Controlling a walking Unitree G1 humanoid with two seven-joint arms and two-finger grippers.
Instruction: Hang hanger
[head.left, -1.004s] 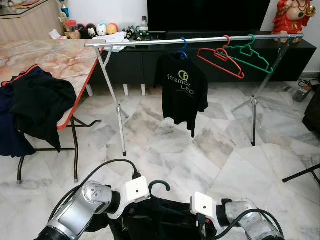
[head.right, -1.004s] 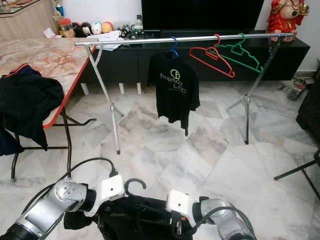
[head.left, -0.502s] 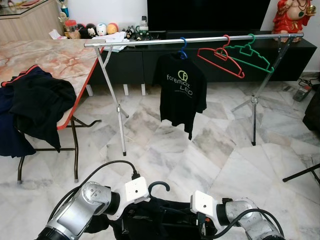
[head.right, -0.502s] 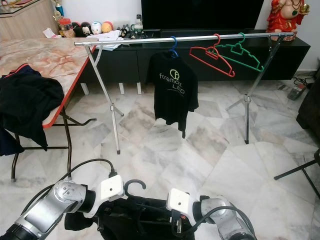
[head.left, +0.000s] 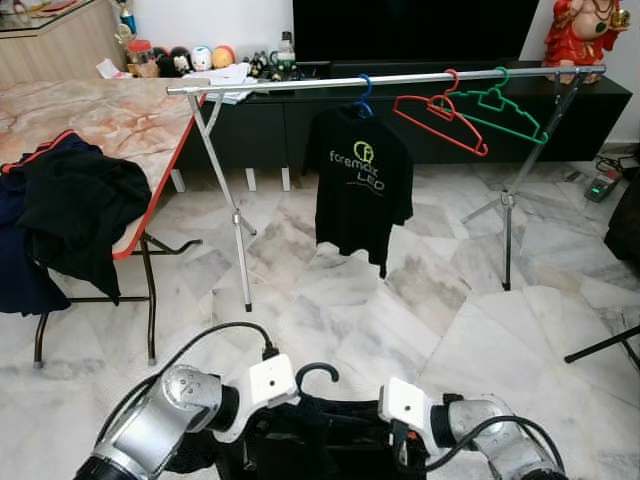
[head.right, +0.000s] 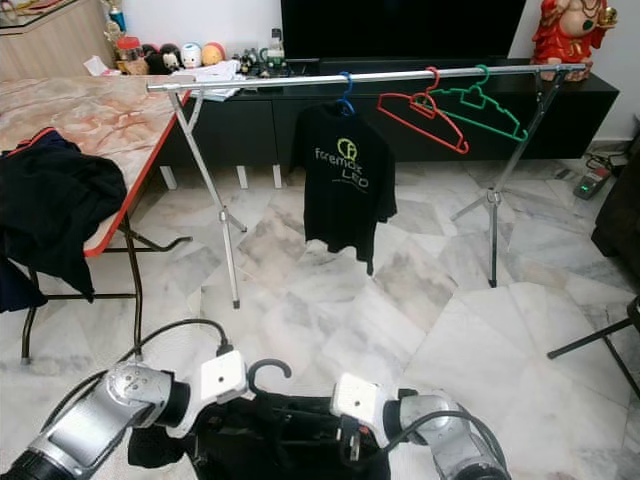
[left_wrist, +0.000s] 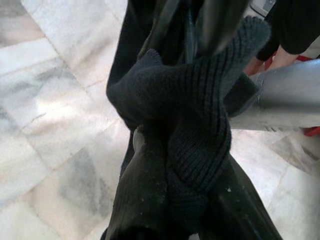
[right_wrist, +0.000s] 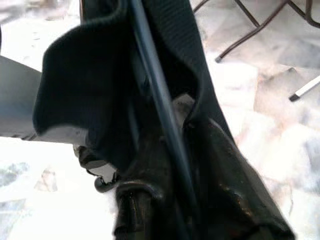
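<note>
Left eye: both arms low at the near edge, holding a dark hanger (head.left: 318, 372) with a black garment (head.left: 300, 440) draped on it; its hook sticks up between the wrists. Left gripper (head.left: 262, 430) and right gripper (head.left: 400, 450) are buried in the cloth. Far side: silver rack (head.left: 300, 82) carrying a black printed t-shirt (head.left: 362, 185) on a blue hanger (head.left: 366, 92), with a red hanger (head.left: 440, 120) and green hanger (head.left: 505, 108) to its right. Table (head.left: 120, 120) at left, dark clothes (head.left: 75, 215) hanging over its near edge.

Right eye: same layout, hanger hook right beside the left wrist, well short of the rack.

Left wrist: fingers (left_wrist: 145, 200) clamped on bunched black knit cloth; marble floor (left_wrist: 45, 100) behind.

Right wrist: fingers (right_wrist: 210, 165) closed on the hanger's thin bar and the black fabric folded over it.
</note>
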